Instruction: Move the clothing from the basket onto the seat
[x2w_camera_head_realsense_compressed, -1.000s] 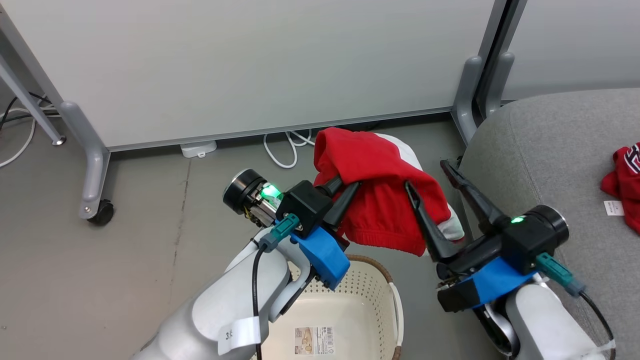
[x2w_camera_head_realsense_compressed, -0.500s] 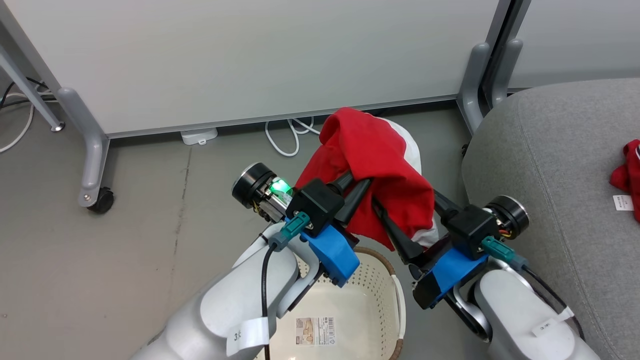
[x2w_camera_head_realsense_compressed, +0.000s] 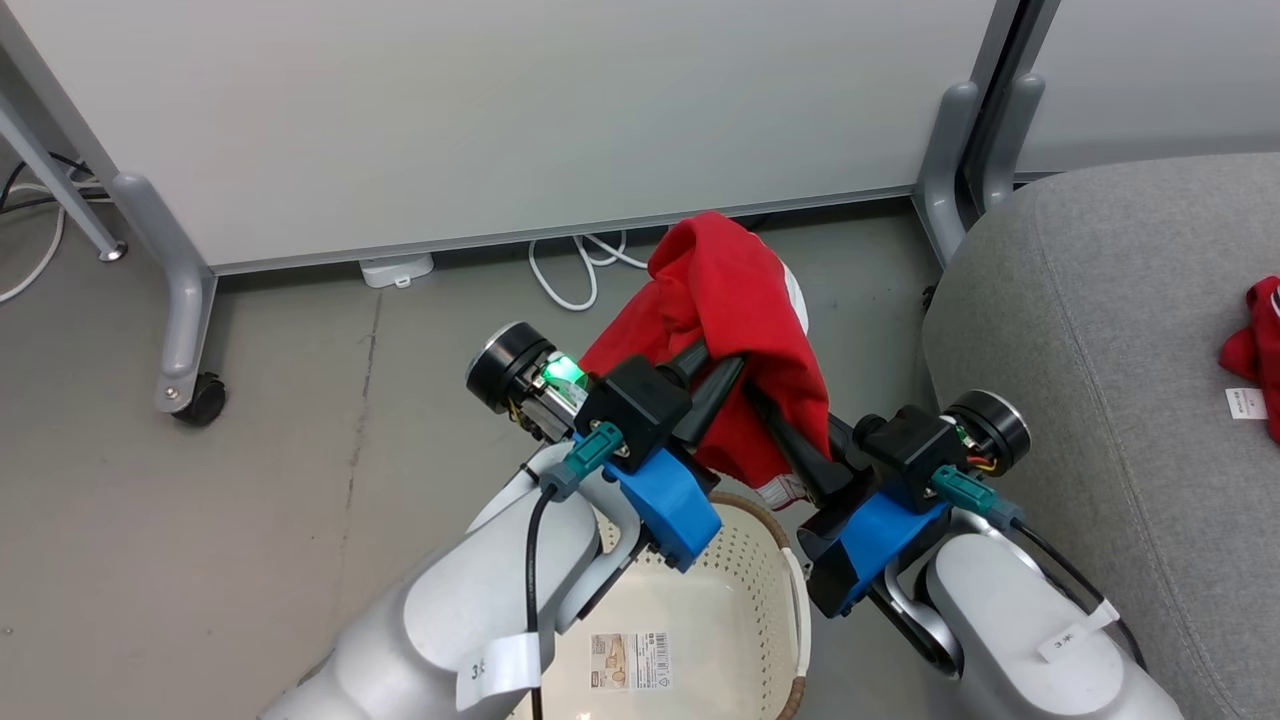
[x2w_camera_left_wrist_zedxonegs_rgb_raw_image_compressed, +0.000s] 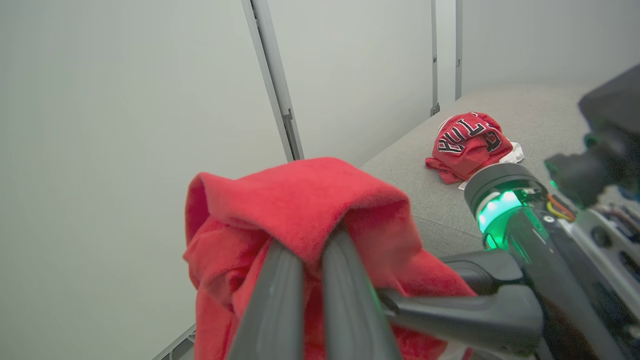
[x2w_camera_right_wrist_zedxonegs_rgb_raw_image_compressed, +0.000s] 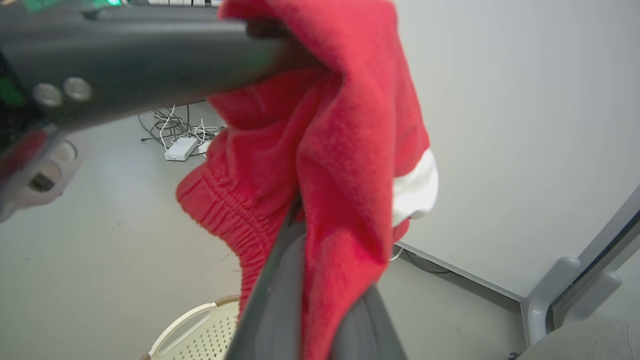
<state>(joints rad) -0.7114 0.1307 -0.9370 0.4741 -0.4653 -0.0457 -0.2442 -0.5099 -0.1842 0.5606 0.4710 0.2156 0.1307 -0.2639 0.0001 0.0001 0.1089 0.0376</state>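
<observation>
The basket (x2w_camera_head_realsense_compressed: 795, 590) sits at 6 o'clock, seemingly empty. Above it the left end effector (x2w_camera_head_realsense_compressed: 718, 362) and right end effector (x2w_camera_head_realsense_compressed: 790, 430) are both clamped on the plain red garment (x2w_camera_head_realsense_compressed: 735, 300), which hangs 12-to-6. The seat (x2w_camera_head_realsense_compressed: 1100, 300) lies at 3 o'clock, nearer the right arm; the jersey (x2w_camera_head_realsense_compressed: 1255, 345) already lies there.

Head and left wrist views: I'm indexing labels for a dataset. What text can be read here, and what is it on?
"BUL": black white-edged letters on the red jersey lying on the seat; the rest is folded away.
"3", then a cut-off mark: left forearm tag.
Right forearm tag: blurred.
Sticker on the basket floor: too small.
Jersey's white tag: too small.
</observation>
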